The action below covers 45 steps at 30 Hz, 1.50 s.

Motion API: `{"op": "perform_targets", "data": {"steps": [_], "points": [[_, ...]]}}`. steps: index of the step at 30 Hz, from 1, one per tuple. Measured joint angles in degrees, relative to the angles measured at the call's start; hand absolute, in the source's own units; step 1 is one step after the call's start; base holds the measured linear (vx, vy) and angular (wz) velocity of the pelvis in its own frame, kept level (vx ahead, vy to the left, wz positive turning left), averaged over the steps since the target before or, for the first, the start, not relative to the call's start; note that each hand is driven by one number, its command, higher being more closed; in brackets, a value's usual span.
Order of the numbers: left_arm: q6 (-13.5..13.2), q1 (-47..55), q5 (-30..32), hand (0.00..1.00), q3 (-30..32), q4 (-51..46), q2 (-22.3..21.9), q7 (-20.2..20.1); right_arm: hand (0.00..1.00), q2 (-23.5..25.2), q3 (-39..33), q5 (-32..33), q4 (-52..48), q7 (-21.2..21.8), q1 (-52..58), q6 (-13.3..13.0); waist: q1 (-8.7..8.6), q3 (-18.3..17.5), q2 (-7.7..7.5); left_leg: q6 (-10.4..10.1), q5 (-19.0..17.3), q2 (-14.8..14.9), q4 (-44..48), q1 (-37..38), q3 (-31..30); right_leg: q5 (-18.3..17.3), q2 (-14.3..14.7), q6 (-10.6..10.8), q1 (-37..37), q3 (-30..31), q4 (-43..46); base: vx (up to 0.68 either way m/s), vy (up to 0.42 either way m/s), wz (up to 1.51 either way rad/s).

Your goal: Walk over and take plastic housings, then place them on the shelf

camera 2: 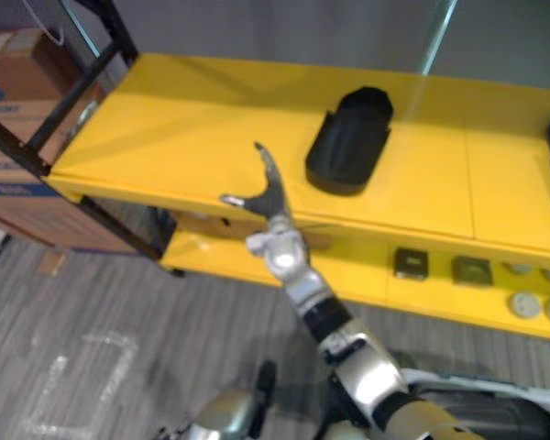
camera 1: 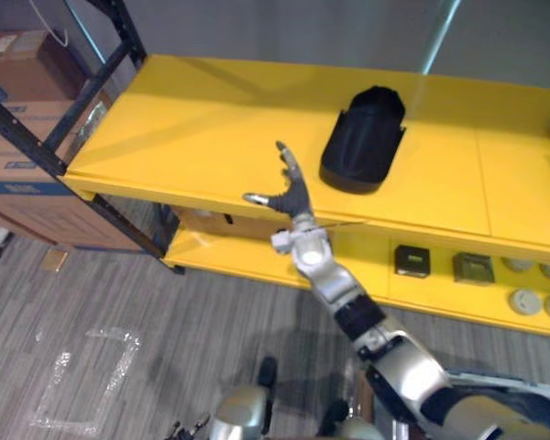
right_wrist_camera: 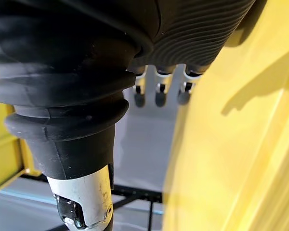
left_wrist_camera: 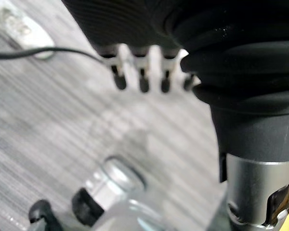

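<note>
Our right hand (camera 1: pixel 290 190), wide open and empty, hovers at the near edge of the yellow metal shelf (camera 1: pixel 202 119), left of a black moulded plastic housing (camera 1: pixel 362 137); our left hand (left_wrist_camera: pixel 141 67) hangs open.

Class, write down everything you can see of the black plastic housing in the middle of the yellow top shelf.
The black plastic housing is a matt shell, narrower at its far end, wider and rounded at its near end. It lies flat on the yellow top shelf, touching nothing else. The open right hand is left of it, apart.
</note>
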Motion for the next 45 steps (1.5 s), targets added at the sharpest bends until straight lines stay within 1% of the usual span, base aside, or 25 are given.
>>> {"op": "perform_targets", "data": {"steps": [2,4,7,9,12,17,19,22,26,29,31,32,34,36,37,38,40,42,43,44,45], "points": [[-0.08,-0.03,-0.07,0.00,-0.35,-0.08,0.01,-0.20,0.00,0.27,-0.63,0.02,1.23,-1.34,-0.77,0.59,-0.03,0.41,0.73,-0.09,-0.06,0.19,0.90,-1.79,-0.03,-1.16,-0.39,-0.55,-2.46,0.01,2.13,-0.08,-0.002,0.01],[-0.11,0.07,-0.10,0.00,-1.28,0.00,0.02,-0.45,0.00,0.23,-1.82,0.04,1.75,-2.97,-0.83,1.50,0.03,1.02,1.30,-0.24,0.05,0.26,0.99,-1.90,-0.03,-1.58,-0.65,-0.62,-2.94,0.02,3.14,-0.04,-0.017,0.00],[-0.48,0.44,-0.93,0.00,-2.04,-0.23,-0.04,-0.52,0.00,0.13,-4.01,0.07,3.56,-6.86,-1.52,2.40,-0.01,1.81,1.96,-0.22,0.02,0.19,1.81,-2.08,-0.04,-2.49,-1.27,-0.48,-3.67,0.11,5.46,0.00,0.000,0.00],[-0.78,0.43,-1.90,0.00,-2.55,-0.96,-0.04,-0.50,0.00,-0.30,-6.29,0.07,3.81,-9.32,-2.51,2.42,-0.11,2.54,2.38,-0.24,0.01,0.22,2.51,-3.06,-0.03,-3.33,-1.64,-0.64,-4.99,0.15,7.27,-0.01,-0.016,0.01],[-0.92,0.42,-2.29,0.00,-4.38,-1.33,-0.03,-0.49,0.00,-1.76,-8.25,0.04,5.89,-10.36,-4.30,2.38,-0.14,3.01,2.89,-0.25,0.02,0.21,2.76,-3.48,-0.02,-3.84,-2.02,-0.76,-5.99,0.32,8.86,0.00,0.000,0.00],[-1.04,0.38,-2.37,0.00,-4.76,-1.87,-0.04,-0.48,0.00,-3.60,-10.02,0.08,8.27,-10.47,-6.67,2.37,-0.14,3.28,3.21,-0.34,-0.04,-0.05,3.40,-3.68,0.04,-5.70,-3.06,-1.05,-7.21,0.53,12.01,0.00,0.000,0.00],[-1.09,0.36,-2.38,0.00,-6.68,-2.20,0.13,-0.49,0.00,-4.35,-10.24,0.18,8.39,-10.67,-7.28,2.37,-0.18,3.87,3.47,-0.51,-0.17,-0.09,3.68,-3.60,0.05,-6.32,-3.34,-1.16,-7.44,0.62,13.05,0.00,0.000,0.00],[-1.08,0.09,-2.39,0.00,-8.89,-2.48,-0.01,-0.49,0.00,-6.02,-11.44,0.26,8.39,-12.28,-8.83,2.35,-0.25,5.30,4.50,-0.53,-0.20,-0.16,4.10,-3.58,0.07,-7.14,-3.75,-1.23,-7.83,0.73,14.50,0.00,0.000,0.00],[-1.07,0.06,-2.42,0.00,-8.94,-2.24,-0.01,-0.47,0.00,-6.67,-12.27,0.13,8.40,-15.21,-9.30,2.00,-0.28,5.46,4.60,-0.54,-0.25,-0.12,4.19,-3.67,0.43,-7.54,-3.84,-1.41,-8.47,1.33,15.30,0.02,0.000,-0.06],[-1.09,0.06,-2.42,0.00,-9.10,-2.24,-0.01,-0.46,0.00,-6.91,-12.69,-0.04,8.40,-15.39,-9.30,1.70,-0.29,5.47,4.59,-0.49,-0.36,-0.06,4.33,-3.65,0.97,-7.57,-3.84,-1.41,-8.57,1.66,15.36,0.03,0.012,-0.05],[-1.18,0.06,-2.42,0.00,-9.13,-2.23,-0.01,-0.46,0.00,-6.91,-12.90,-0.06,8.40,-14.83,-9.29,1.35,-0.36,5.49,4.55,-0.52,-0.57,-0.01,4.49,-3.62,1.40,-7.57,-3.84,-1.41,-8.59,1.86,15.36,0.03,0.024,-0.07],[-1.21,0.05,-2.41,0.00,-9.13,-2.23,-0.01,-0.43,0.00,-6.91,-12.74,-0.15,8.39,-12.91,-9.28,0.98,-0.50,5.58,4.41,-0.44,-0.67,0.00,4.54,-3.58,1.43,-7.56,-3.84,-1.39,-8.58,1.96,15.31,0.03,0.026,-0.04],[-1.22,0.03,-2.38,0.00,-9.10,-2.23,0.01,-0.42,0.00,-6.85,-11.68,-0.66,8.02,-10.54,-9.13,0.09,-0.94,5.84,4.01,-0.45,-0.71,0.03,4.57,-3.56,1.47,-7.54,-3.79,-1.37,-8.54,2.00,15.23,0.00,0.000,0.00],[-1.17,0.00,-2.35,0.00,-9.06,-2.23,0.02,-0.45,0.00,-6.66,-8.36,-2.37,4.85,-8.03,-7.70,-0.12,-1.50,6.18,3.49,-0.55,-0.89,0.26,4.61,-3.52,1.59,-7.35,-3.45,-1.24,-8.33,2.07,14.63,0.02,0.008,-0.02],[-1.17,-0.03,-2.35,0.00,-8.99,-2.23,0.03,-0.43,0.00,-6.61,-7.62,-2.42,3.80,-7.72,-7.18,-0.21,-1.52,6.19,3.46,-0.55,-0.95,0.35,4.62,-3.51,1.67,-7.24,-3.30,-1.21,-8.31,2.16,14.43,0.04,0.016,-0.08],[-1.18,-0.08,-2.26,0.00,-8.88,-2.24,0.04,-0.43,0.00,-6.44,-6.25,-2.41,1.46,-6.43,-6.06,-0.69,-1.56,6.19,3.46,-0.57,-0.99,0.57,4.61,-3.51,1.84,-6.87,-2.91,-1.10,-8.17,2.35,13.71,0.04,0.014,-0.13],[-1.19,-0.12,-2.22,0.00,-8.83,-2.24,0.04,-0.43,0.00,-6.17,-4.16,-2.39,-2.68,-4.08,-4.15,-1.80,-1.56,6.23,3.40,-0.69,-1.30,1.23,4.61,-3.36,2.64,-6.01,-1.91,-1.26,-7.80,2.93,12.20,0.04,0.009,-0.21],[-1.21,-0.12,-1.69,0.00,-8.57,-2.20,0.14,-0.44,0.00,-5.43,-1.67,-2.20,-7.39,0.04,-2.04,-3.91,-1.80,6.32,3.19,-0.86,-1.83,1.75,4.59,-2.52,3.39,-5.51,-1.30,-1.26,-6.91,3.70,10.93,0.04,0.013,-0.23],[-1.22,-0.17,-1.58,0.00,-8.46,-2.21,0.16,-0.44,0.00,-5.22,-1.12,-2.12,-8.56,1.27,-1.49,-4.58,-1.98,6.32,3.18,-0.88,-1.90,1.83,4.58,-2.33,3.43,-5.36,-1.13,-1.21,-6.58,3.70,10.51,0.04,0.008,-0.15],[-1.33,-0.23,-1.51,0.00,-8.32,-2.25,0.26,-0.46,0.00,-5.05,-0.09,-1.46,-10.76,3.74,-0.51,-5.57,-2.03,6.35,3.06,-0.94,-2.12,2.23,4.43,-1.77,3.83,-4.78,-0.49,-1.24,-5.78,3.94,9.29,0.03,0.000,-0.13],[-1.44,-0.28,-1.47,0.00,-8.25,-2.22,0.35,-0.47,0.00,-4.93,0.56,-0.50,-11.75,5.12,-0.14,-6.09,-2.03,6.40,2.89,-0.93,-2.26,2.47,4.42,-1.48,4.42,-4.47,-0.09,-1.30,-5.37,4.25,8.58,0.05,-0.003,-0.28]]}}
